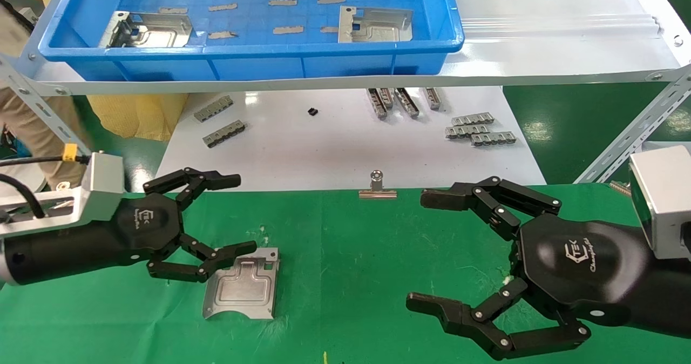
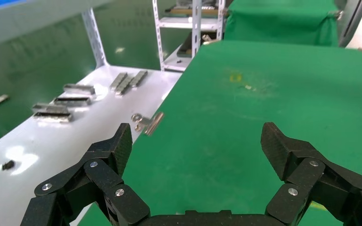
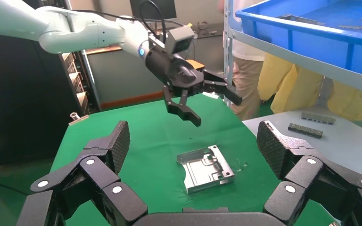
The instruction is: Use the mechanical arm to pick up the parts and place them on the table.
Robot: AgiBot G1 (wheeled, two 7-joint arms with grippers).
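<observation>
One silver part point(image 1: 241, 291) lies flat on the green table point(image 1: 345, 256), also seen in the right wrist view point(image 3: 206, 168). My left gripper point(image 1: 237, 213) hovers open and empty well above it; the left wrist view point(image 2: 195, 141) shows only bare cloth between the fingers. My right gripper point(image 1: 426, 250) is open and empty over the table's right side, apart from the part. Two more parts lie in the blue tray point(image 1: 253, 56) on the shelf: one at left point(image 1: 146, 30), one at right point(image 1: 373, 25).
A white board point(image 1: 334, 142) behind the table holds grey comb-like strips point(image 1: 479, 132) and a small black piece point(image 1: 312, 112). A metal binder clip point(image 1: 377, 187) sits on the cloth's far edge. A person in tan stands at far left point(image 1: 27, 121). Shelf struts flank both sides.
</observation>
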